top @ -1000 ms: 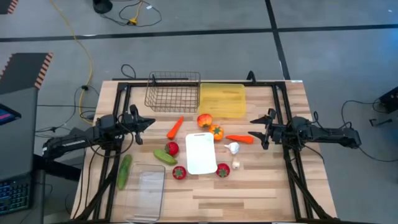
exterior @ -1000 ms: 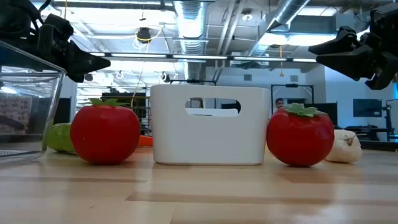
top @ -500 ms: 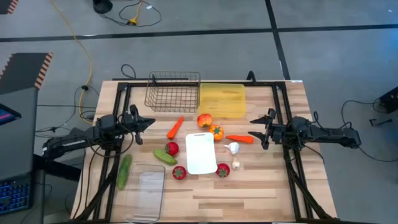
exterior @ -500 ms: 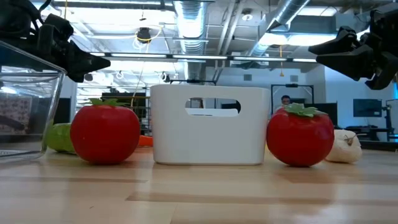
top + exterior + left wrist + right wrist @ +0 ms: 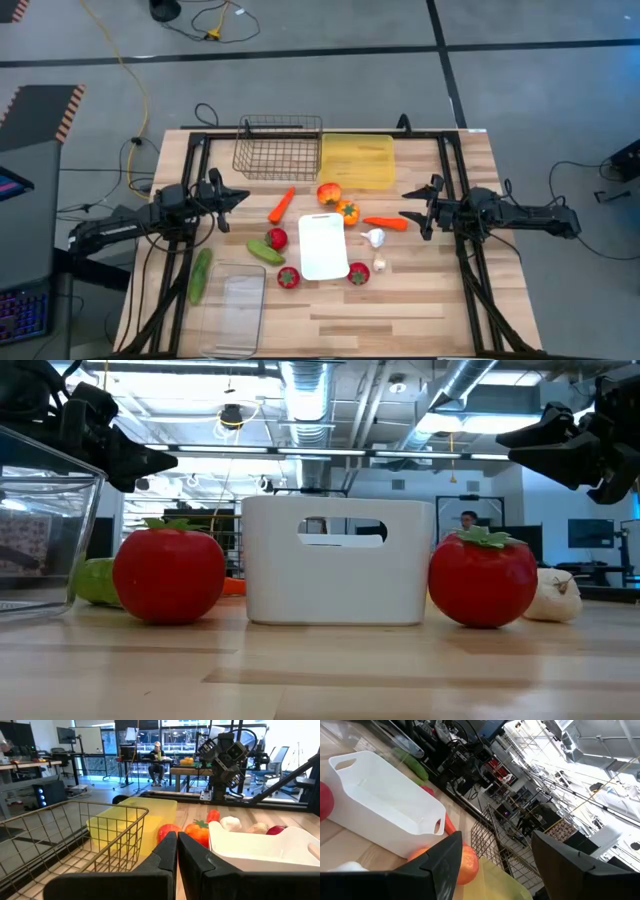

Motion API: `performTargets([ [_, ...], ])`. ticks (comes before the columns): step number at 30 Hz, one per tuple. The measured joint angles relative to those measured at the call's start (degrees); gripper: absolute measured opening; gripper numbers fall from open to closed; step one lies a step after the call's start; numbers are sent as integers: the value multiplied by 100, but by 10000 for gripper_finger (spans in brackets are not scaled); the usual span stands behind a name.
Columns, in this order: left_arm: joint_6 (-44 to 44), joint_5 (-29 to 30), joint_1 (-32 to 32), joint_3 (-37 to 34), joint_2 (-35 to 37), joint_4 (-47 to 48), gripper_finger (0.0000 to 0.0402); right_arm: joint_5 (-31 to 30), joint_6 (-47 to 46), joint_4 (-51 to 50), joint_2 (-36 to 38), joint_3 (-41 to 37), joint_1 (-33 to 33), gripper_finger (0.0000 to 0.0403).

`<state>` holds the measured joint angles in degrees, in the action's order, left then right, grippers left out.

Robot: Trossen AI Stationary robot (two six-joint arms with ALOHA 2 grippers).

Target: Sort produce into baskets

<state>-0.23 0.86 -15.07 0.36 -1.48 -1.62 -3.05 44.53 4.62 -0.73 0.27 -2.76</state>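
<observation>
The produce lies at mid-table around the white tray (image 5: 323, 246): two carrots (image 5: 281, 205) (image 5: 385, 223), two cucumbers (image 5: 200, 276) (image 5: 265, 251), three red fruits (image 5: 277, 238) (image 5: 288, 278) (image 5: 359, 273), two orange-red fruits (image 5: 329, 193) (image 5: 348, 211) and garlic bulbs (image 5: 374, 237) (image 5: 380, 265). The wire basket (image 5: 277, 148) and yellow tray (image 5: 357, 160) stand at the far edge. The clear tub (image 5: 232, 308) is near left. My left gripper (image 5: 243, 195) hovers shut at the left, its fingers (image 5: 170, 851) together. My right gripper (image 5: 404, 205) hovers open at the right, above the carrot's end. Neither holds anything.
Black frame rails (image 5: 190, 180) (image 5: 462, 260) run along both sides of the wooden table under the arms. Bare wood lies along the near edge (image 5: 380, 325). Beyond the table, a person (image 5: 467, 520) shows far off in the room.
</observation>
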Motion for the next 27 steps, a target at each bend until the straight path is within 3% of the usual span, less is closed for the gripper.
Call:
performTargets([
  [7,8,0,0,0,-1,0,0,2,-1,-2,0,0,0,265],
  [12,-456,175,0,0,-1,-53,18,2,0,-1,0,2,1,265],
  [17,-831,545,0,0,0,-151,88,0,0,-1,-2,0,0,265],
  [27,-1349,542,-2,0,0,-224,259,0,0,-2,0,2,2,265],
])
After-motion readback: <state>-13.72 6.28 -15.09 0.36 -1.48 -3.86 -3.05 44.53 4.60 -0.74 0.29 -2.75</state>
